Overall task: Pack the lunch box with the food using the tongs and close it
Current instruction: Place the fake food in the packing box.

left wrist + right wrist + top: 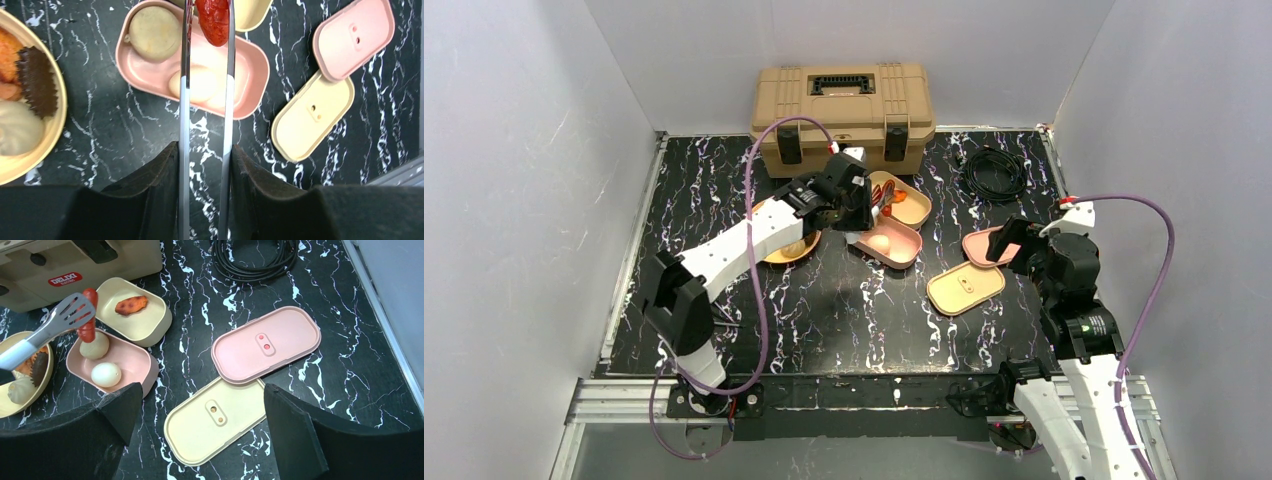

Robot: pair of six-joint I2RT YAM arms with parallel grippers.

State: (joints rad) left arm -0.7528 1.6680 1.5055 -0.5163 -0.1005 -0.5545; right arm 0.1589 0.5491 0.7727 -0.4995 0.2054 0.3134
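While more food waits on the round tan plate (pixel 35 162) at left, the left gripper (pixel 205 165) squeezes slim metal tongs (pixel 60 320) clamped on a red sausage (pixel 214 20). It hangs over the far rim of the oval pink tray (pixel 250 65), which holds a white egg (pixel 106 374). This looks like the placing step, and next the tongs must part over a tray. To the right, the pink lid (pixel 265 345) and cream lid (pixel 215 420) lie off, under the wide-apart right gripper (pixel 202 407).

Bare tabletop (pixel 844 320) lies open in front of the pink tray (pixel 909 247). The toolbox (pixel 844 105) walls off the rear. On the right, 2 touching lids (cream lid (pixel 965 288), pink lid (pixel 984 247)) and a coiled cable (pixel 994 172) stand in the way.
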